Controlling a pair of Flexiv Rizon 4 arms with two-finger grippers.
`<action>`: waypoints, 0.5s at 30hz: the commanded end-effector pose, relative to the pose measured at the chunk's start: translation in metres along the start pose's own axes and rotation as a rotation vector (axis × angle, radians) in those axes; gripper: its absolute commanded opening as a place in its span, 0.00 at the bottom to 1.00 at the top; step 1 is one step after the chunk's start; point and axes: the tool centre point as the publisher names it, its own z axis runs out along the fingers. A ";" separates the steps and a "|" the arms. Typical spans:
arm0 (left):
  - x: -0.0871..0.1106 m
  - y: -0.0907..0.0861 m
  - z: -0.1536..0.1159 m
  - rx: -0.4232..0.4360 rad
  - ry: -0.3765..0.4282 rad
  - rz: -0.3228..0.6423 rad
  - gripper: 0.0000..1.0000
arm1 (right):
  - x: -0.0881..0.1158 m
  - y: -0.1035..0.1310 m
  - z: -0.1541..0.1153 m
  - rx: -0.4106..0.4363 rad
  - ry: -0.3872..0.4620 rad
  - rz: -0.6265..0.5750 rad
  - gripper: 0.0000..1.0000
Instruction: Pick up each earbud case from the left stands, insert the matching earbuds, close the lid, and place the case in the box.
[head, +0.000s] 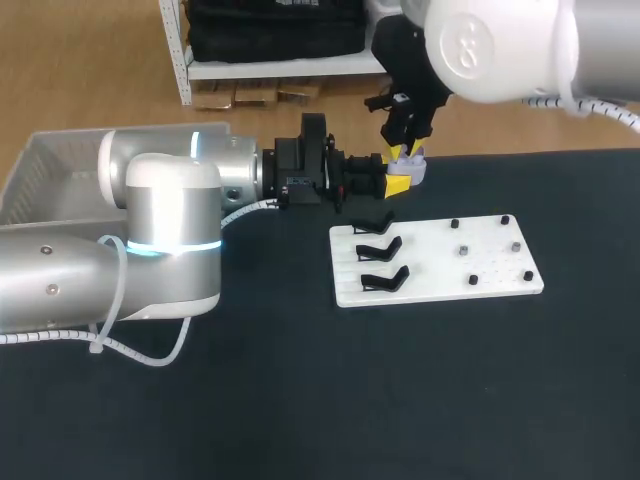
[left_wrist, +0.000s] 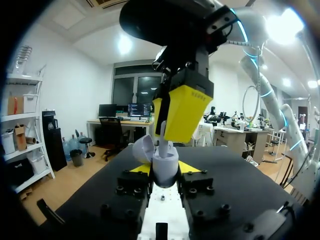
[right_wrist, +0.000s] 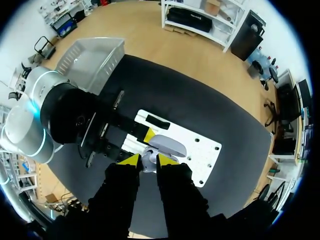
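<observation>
My left gripper (left_wrist: 165, 171) is shut on a lavender earbud case (left_wrist: 165, 161), held off the table beyond the board's far left corner, its lid (left_wrist: 142, 148) tipped open. Straight above it, my right gripper (right_wrist: 149, 161) points down, shut on a small pale earbud (right_wrist: 147, 162) whose lower end sits at the case's mouth (left_wrist: 164, 147). In the head view both grippers meet at the case (head: 416, 170), the left gripper (head: 396, 185) coming in from the side and the right gripper (head: 405, 152) from above.
A white board (head: 440, 262) lies just in front of the grippers, with three empty black stands (head: 378, 249) on its left half and several small black pegs (head: 472, 280) on its right half. A pale mesh box (head: 50, 165) sits at the far left.
</observation>
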 end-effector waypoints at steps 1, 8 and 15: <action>0.000 0.000 0.000 -0.001 -0.004 0.002 0.00 | -0.001 0.000 0.003 0.001 0.004 -0.001 0.00; 0.000 0.000 0.000 -0.001 -0.004 0.002 0.00 | 0.000 -0.002 0.005 0.008 0.012 -0.004 0.00; 0.000 0.000 0.000 -0.001 -0.004 0.002 0.00 | 0.000 -0.003 0.008 0.018 0.018 -0.008 0.00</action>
